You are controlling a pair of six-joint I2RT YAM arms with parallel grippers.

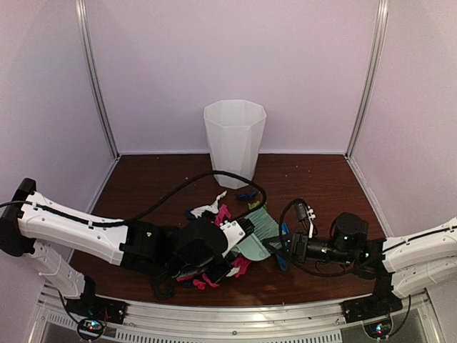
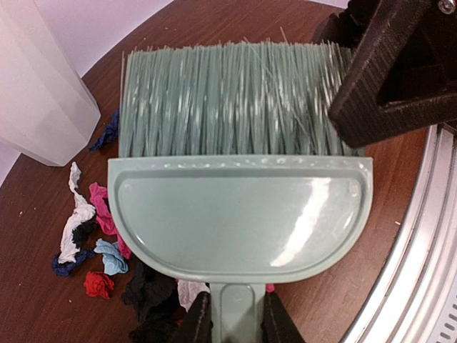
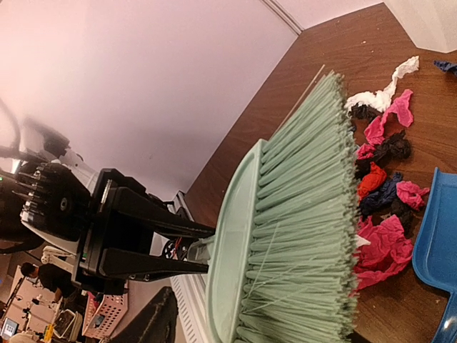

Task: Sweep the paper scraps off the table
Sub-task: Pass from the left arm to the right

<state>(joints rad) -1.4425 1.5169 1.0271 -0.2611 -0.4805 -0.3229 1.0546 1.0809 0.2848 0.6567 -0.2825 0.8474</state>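
My left gripper [image 1: 241,232] [image 2: 235,325] is shut on the handle of the mint-green hand brush [image 1: 260,225] [image 2: 235,214] [image 3: 300,229], bristles pointing to the far right. The paper scraps [image 1: 214,275] [image 2: 93,214] [image 3: 382,193], pink, red, black, navy and white, lie in a heap on the table [image 1: 157,182] under and beside the brush. My right gripper [image 1: 280,246] is open above the blue dustpan [image 1: 283,232] [image 3: 437,243], whose mouth lies next to the heap. One of its dark fingers [image 2: 385,78] overlaps the bristles' right end.
A white faceted bin [image 1: 234,143] [image 2: 36,93] stands at the back centre. A black cable [image 1: 178,189] arcs over the table from the left arm. The metal rail [image 1: 235,311] [image 2: 428,236] runs along the near edge. Side walls close in left and right.
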